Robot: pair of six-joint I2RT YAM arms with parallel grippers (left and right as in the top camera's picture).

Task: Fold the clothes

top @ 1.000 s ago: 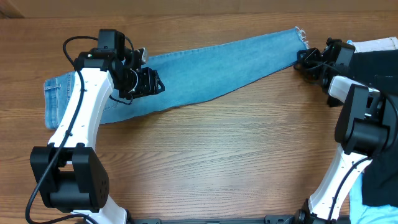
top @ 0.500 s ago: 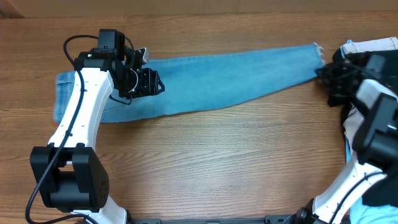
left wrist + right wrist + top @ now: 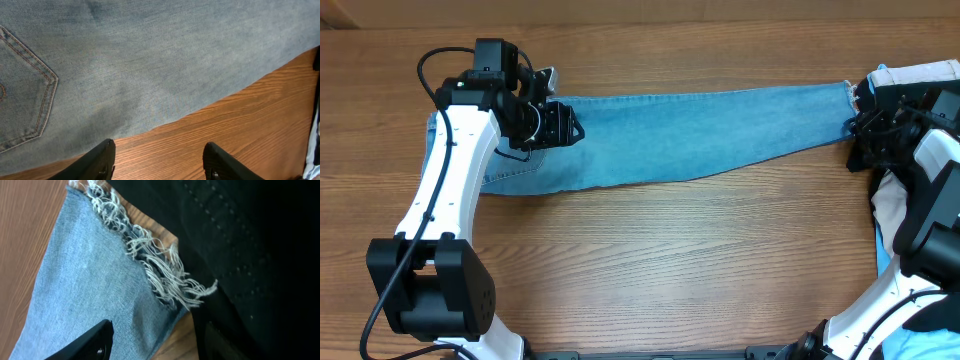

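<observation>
Light-blue washed denim jeans (image 3: 700, 125) lie stretched 9-to-3 o'clock, left gripper (image 3: 159, 156) spread empty at 10, right gripper (image 3: 152, 339) apart astride frayed hem (image 3: 150, 275) at 3, seemingly unclamped; laying-flat step, next pinch hem, fold toward 9.

We'd say robot lab / test bench: wood-grain table (image 3: 650, 260), left arm (image 3: 445, 190) & right arm (image 3: 925, 200) rising from table's near edge, other garments (image 3: 918, 72) heaped at table's right end.

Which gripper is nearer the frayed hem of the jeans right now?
Right. The right gripper sits at the frayed hem, jeans between its open fingers; the left gripper hovers near the back pocket at the opposite end.
</observation>
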